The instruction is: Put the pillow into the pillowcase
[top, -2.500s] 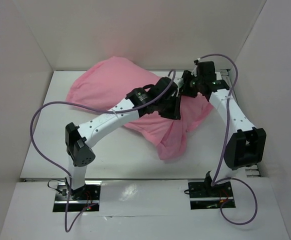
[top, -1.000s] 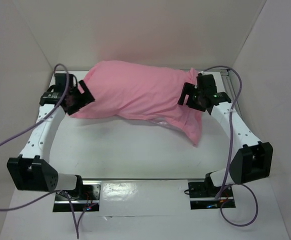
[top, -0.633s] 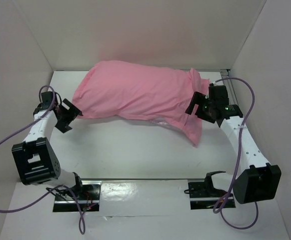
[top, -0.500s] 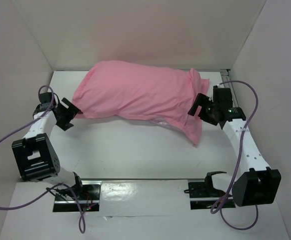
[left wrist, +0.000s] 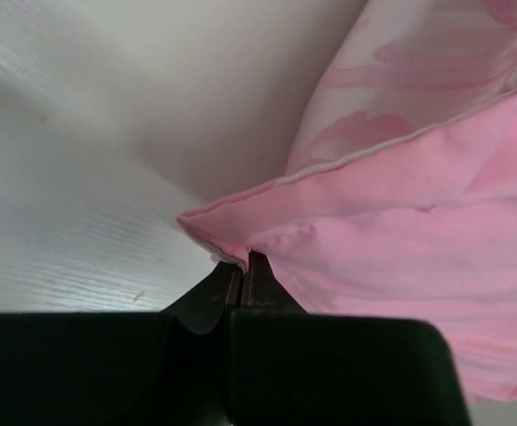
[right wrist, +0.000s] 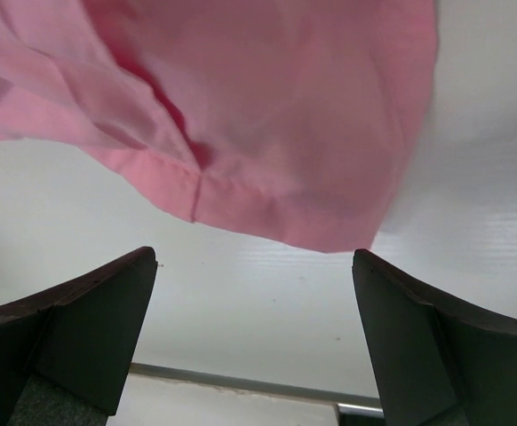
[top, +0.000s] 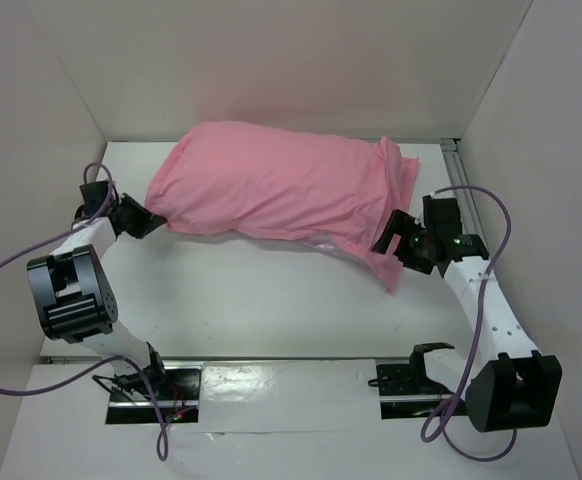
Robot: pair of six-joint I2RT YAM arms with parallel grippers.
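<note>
Left gripper (left wrist: 242, 264) just snapped closed on corner hem of matte pink pillowcase (top: 271, 190); right gripper (right wrist: 254, 262) gapes empty beside its loose end; case looks filled, likely straightening

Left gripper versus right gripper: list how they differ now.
The left gripper is shut, seemingly pinching a corner of the pillowcase; the right gripper is wide open and holds nothing. The left gripper touches the pillowcase; the right gripper stops short of it, with bare table between its fingers. Shared: both sit low, at opposite ends of the pillowcase.
</note>
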